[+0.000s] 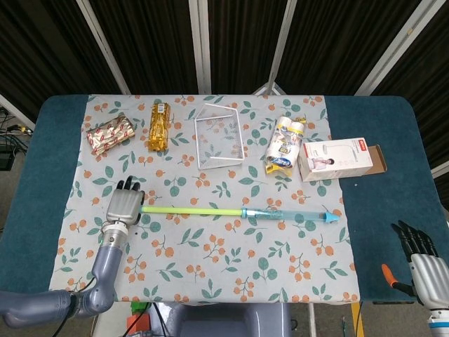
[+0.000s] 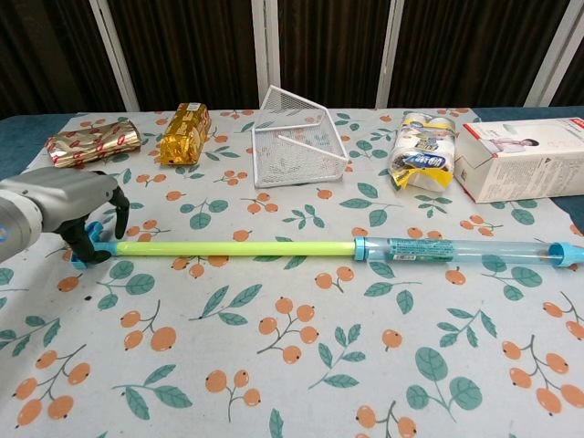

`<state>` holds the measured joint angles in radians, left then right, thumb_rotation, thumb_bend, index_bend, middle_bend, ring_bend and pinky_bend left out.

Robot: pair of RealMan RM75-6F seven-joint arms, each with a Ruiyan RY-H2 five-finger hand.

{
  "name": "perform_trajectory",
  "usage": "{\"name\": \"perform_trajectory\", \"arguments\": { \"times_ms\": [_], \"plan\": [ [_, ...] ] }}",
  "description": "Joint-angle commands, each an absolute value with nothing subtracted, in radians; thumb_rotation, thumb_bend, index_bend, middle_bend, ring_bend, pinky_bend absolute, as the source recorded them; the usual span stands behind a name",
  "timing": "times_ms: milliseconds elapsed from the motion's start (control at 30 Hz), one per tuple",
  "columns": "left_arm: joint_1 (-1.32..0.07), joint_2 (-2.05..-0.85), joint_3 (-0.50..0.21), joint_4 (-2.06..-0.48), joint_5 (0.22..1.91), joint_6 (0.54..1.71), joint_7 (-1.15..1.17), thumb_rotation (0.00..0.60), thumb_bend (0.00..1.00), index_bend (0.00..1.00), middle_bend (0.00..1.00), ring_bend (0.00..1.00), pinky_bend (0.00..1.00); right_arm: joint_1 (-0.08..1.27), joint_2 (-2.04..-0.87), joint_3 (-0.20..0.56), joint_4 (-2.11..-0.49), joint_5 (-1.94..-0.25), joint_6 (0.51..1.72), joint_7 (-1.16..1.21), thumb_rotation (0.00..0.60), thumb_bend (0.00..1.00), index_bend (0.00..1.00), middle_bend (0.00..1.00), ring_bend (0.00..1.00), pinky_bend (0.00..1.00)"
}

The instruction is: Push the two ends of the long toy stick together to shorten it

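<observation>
While extended, left hand (image 2: 78, 208) at toy stick (image 2: 274, 247)

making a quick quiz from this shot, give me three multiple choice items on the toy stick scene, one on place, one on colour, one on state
1. Where is the left hand?
A. at the toy stick's yellow-green end
B. on the wire basket
C. off the table

2. What colour is the stick's thicker half?
A. red
B. clear blue
C. black

3. How is the stick now?
A. snapped in two
B. standing upright
C. lying extended

Key: 1 A, the chest view shows its fingers around that end. 2 B, the wide tube is see-through blue. 3 C, it lies flat, thin rod drawn out.
</observation>
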<state>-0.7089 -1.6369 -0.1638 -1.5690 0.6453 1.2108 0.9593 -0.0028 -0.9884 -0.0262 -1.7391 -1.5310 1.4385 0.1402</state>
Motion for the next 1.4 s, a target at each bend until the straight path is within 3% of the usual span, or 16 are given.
{"name": "perform_trajectory", "arguments": {
  "times_ms": [33,900,1400],
  "plan": [
    [-0.714,-1.641,-0.162,-1.562,0.634,1.211,0.965,0.6,0.42,0.47,0.18,0.02,0.13,-0.003,-0.988,-0.026,-1.739,-1.531,1.438,0.14,0.6,0.4,0.0,0.0,0.0,0.0],
    [-0.707,-1.642,-0.138,-1.549,0.621,1.218,0.923,0.6,0.49,0.57,0.2,0.02,0.13,-0.004,-0.994,-0.027,-1.737,-1.534,1.444,0.114,0.6,0.4,0.0,0.0,0.0,0.0],
    [-0.689,-1.535,-0.146,-1.788,0.686,1.303,0.91,0.6,0.49,0.58,0.2,0.02,0.13,0.049,-0.976,-0.002,-1.841,-1.569,1.413,0.039,0.6,0.4,0.0,0.0,0.0,0.0]
  ]
}}
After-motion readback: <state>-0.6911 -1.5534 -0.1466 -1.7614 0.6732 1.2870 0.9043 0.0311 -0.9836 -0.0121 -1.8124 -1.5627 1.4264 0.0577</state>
